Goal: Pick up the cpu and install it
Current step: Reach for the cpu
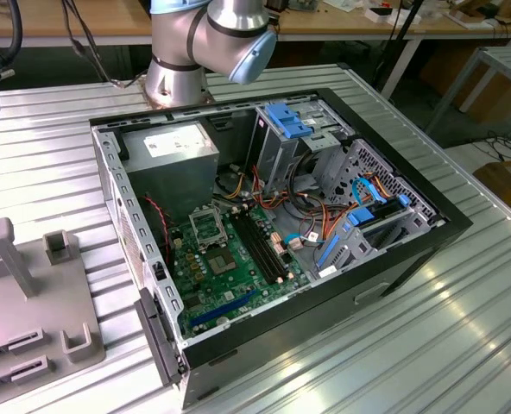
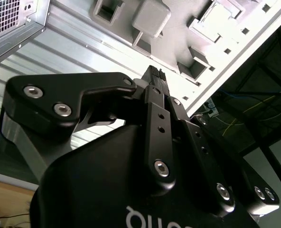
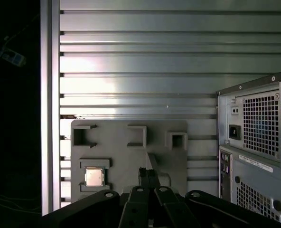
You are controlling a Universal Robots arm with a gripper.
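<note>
you have the cpu (image 3: 94, 176), a square with a dull silvery lid, lying flat in a square pocket of the matte grey moulded tray (image 3: 117, 161). the black gripper (image 3: 147, 172) hangs over the tray, apparently clear of it, its slim fingers pressed together and gripping nothing. in the exterior view the tray sits at 8 o'clock from the open black computer case (image 1: 324, 297) on the ribbed metal table (image 1: 463, 345).
</note>
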